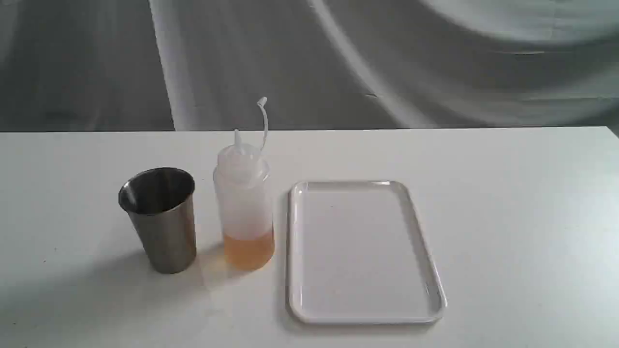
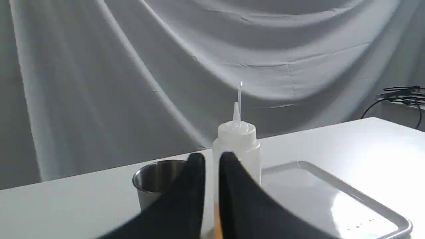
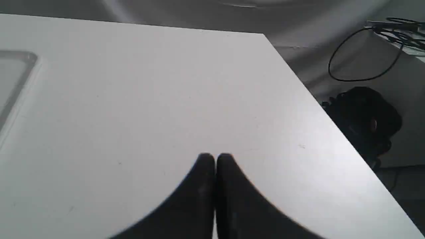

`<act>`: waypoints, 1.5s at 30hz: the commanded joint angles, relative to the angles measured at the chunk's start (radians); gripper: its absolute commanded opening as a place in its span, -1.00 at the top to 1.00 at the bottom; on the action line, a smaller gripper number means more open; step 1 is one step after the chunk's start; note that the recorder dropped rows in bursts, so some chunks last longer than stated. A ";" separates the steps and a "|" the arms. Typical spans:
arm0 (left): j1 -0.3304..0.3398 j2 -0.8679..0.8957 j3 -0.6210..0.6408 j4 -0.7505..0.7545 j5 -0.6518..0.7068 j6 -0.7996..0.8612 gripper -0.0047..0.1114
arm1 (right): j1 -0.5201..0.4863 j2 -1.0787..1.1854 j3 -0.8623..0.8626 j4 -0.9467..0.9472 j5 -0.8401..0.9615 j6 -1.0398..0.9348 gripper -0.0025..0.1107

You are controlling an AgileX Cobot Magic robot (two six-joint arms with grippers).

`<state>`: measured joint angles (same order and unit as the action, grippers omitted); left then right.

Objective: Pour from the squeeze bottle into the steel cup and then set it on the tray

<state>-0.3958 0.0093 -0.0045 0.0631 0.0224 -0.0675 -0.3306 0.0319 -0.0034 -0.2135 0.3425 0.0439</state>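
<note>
Neither gripper shows in the exterior view, where the squeeze bottle (image 1: 244, 212) stands upright on the surface (image 1: 508, 217) between steel cup (image 1: 159, 222) and tray (image 1: 291, 251). From the left wrist, the left gripper (image 2: 212, 158), empty with only a narrow slit, faces the bottle straight ahead; from the right wrist, the right gripper (image 3: 215, 158), pressed together, sits farther off, past the tray.

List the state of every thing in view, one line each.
squeeze bottle: upright on the table, nozzle uncapped, amber liquid low inside, not held.
steel cup: upright, apart from the bottle, no liquid showing inside.
tray: flat on the table, nothing on it.
left gripper: fingers slightly parted, holding nothing.
right gripper: fingers shut together, holding nothing, over the table.
</note>
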 commanded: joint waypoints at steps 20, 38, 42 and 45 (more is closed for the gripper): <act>0.002 0.007 0.004 0.004 -0.010 -0.001 0.78 | -0.007 -0.006 0.003 -0.075 -0.068 -0.024 0.96; 0.002 0.007 0.004 0.004 -0.010 -0.001 0.78 | -0.007 -0.004 0.003 0.239 -0.498 0.099 0.96; 0.002 0.007 0.004 0.004 -0.010 -0.001 0.78 | -0.007 -0.004 0.003 0.351 -0.550 0.145 0.96; 0.002 0.007 0.004 0.004 -0.010 -0.001 0.78 | -0.007 -0.004 0.003 0.364 -0.568 0.178 0.96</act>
<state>-0.3958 0.0093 -0.0045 0.0631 0.0224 -0.0675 -0.3306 0.0319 -0.0034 0.1242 -0.1968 0.1968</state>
